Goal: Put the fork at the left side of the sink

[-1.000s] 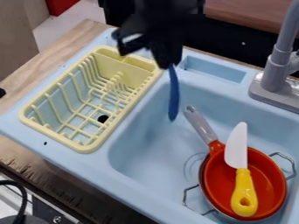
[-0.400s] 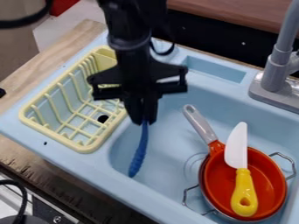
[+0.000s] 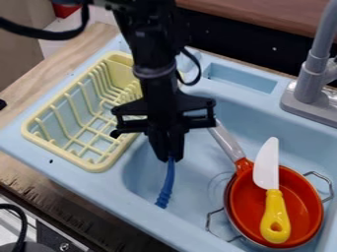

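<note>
First, nearest the camera, the wooden counter (image 3: 39,189) runs along the front of a pale blue toy sink (image 3: 99,189). At near right in the basin sits a red pan (image 3: 303,189), its grey handle pointing away and to the left, with wire handles (image 3: 331,189) jutting out beneath it on both sides. A knife (image 3: 274,211) with a yellow grip lies across the pan, white blade toward the far side. Left of the pan, apart from it, I have the blue fork (image 3: 168,182) over the left part of the basin, its ridged handle end hanging lowest and angled slightly toward the near left. My gripper (image 3: 171,156) is pinched narrow around its upper end, fingers pointing down. Above that, my black arm (image 3: 154,74) drops from the top edge almost upright, leaning a little so the wrist sits right of the upper links, and it covers part of the cream dish rack (image 3: 59,151) on the left. Farther back at right stands the grey faucet (image 3: 319,64), with a brown panel (image 3: 263,17) beyond.
</note>
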You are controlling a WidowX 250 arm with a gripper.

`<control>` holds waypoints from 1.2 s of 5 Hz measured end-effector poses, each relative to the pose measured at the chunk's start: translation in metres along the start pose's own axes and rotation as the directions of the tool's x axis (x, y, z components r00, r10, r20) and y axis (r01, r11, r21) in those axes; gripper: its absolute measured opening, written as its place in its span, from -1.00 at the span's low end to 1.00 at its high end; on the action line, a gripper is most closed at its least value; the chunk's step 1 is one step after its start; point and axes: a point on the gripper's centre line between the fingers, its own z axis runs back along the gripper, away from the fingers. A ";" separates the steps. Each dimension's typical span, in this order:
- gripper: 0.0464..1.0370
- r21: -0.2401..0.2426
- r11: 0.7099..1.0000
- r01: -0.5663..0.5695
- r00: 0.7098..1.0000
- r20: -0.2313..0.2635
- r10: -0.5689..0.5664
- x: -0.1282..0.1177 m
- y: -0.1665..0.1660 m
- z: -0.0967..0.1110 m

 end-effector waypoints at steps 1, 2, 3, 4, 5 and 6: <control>-0.91 0.008 1.000 0.027 1.000 -0.016 -0.027 0.002 0.000 -0.011; -0.87 0.011 1.000 0.022 0.999 -0.028 -0.021 0.006 0.004 -0.017; -0.50 0.039 0.999 0.027 0.999 -0.030 -0.026 0.013 0.005 -0.020; 0.03 0.049 0.998 0.027 0.999 -0.041 -0.025 0.017 0.004 -0.021; 0.56 0.049 0.999 0.020 0.999 -0.043 -0.018 0.017 0.003 -0.021; 0.90 0.051 0.998 0.031 0.997 -0.069 -0.027 0.010 0.005 -0.022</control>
